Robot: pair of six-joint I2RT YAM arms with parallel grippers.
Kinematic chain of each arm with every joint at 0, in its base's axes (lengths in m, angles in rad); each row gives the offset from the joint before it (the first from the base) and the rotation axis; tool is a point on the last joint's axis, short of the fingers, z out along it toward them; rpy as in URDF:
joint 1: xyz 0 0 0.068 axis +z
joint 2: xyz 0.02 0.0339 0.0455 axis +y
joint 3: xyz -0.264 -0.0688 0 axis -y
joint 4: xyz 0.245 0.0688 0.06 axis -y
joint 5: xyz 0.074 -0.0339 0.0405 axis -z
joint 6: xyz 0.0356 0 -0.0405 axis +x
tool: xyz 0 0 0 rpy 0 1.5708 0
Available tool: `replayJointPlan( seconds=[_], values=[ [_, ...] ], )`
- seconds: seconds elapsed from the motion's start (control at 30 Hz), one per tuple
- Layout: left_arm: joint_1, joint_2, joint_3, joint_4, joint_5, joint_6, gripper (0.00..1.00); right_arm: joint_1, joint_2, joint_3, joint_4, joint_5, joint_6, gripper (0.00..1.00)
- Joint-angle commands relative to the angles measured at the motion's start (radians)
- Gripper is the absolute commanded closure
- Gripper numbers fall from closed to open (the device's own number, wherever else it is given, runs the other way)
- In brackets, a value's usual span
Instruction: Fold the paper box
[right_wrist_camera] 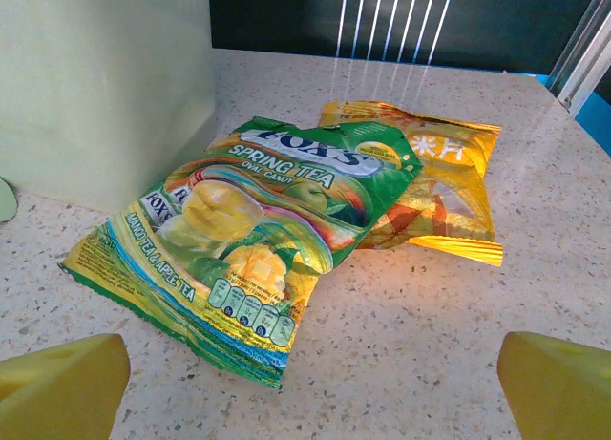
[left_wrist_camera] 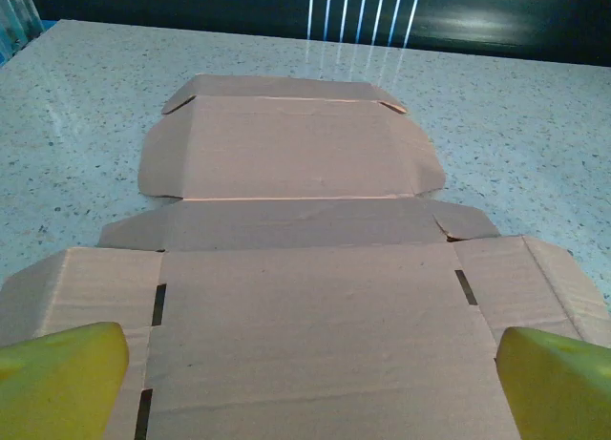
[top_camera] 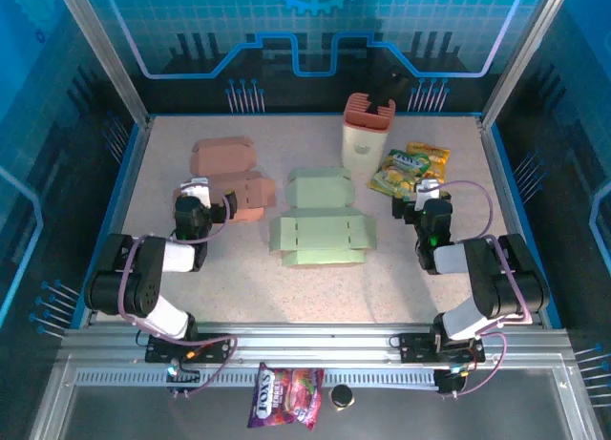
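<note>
My left gripper (top_camera: 212, 203) is at the left of the top view, down low by the table (top_camera: 401, 287). Its two yellow fingers (left_wrist_camera: 62, 378) are spread as wide as they go and hold nothing. In my left wrist view, the fingers sit in the two bottom corners. A flat brown paper box (left_wrist_camera: 301, 297) lies right between and past them. It is unfolded, with its flaps spread out on the table.

My right gripper (top_camera: 427, 194) is at the right of the top view. Its fingers (right_wrist_camera: 554, 383) are also wide open, with nothing in them. In front of them lies a green Fox's Spring Tea candy bag (right_wrist_camera: 248, 240). It rests partly on top of a yellow candy bag (right_wrist_camera: 439, 182). A pale bin (right_wrist_camera: 105, 87) stands in the upper left of that view.

In the middle of the top view there is a flat green paper box (top_camera: 320, 225), between my two grippers and touching neither. The brown paper box (top_camera: 229, 178) is to its left, and the bin (top_camera: 361, 149) with its reddish top stands above it.
</note>
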Motion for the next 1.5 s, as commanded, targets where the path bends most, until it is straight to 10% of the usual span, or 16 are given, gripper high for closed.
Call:
replayJointPlan(
  seconds=[0.0,1.07,1.3,1.47],
  values=[
    [-0.005,0.007,0.007,0.012,0.023,0.018,0.01,0.005,0.009,0.015,0.016,0.005,-0.006,0.00],
    [-0.005,0.003,-0.006,0.033,0.018,0.016,0.01,0.006,0.007,0.006,0.035,0.009,-0.005,0.00],
    [-0.150,-0.205,-0.054,-0.024,-0.216,0.128,0.01,0.174,-0.002,-0.177,0.461,0.256,-0.159,0.00],
    [-0.233,-0.424,0.039,-0.237,-0.394,0.043,0.01,0.309,-0.223,-0.105,0.346,0.443,-0.357,0.00]
  ],
)
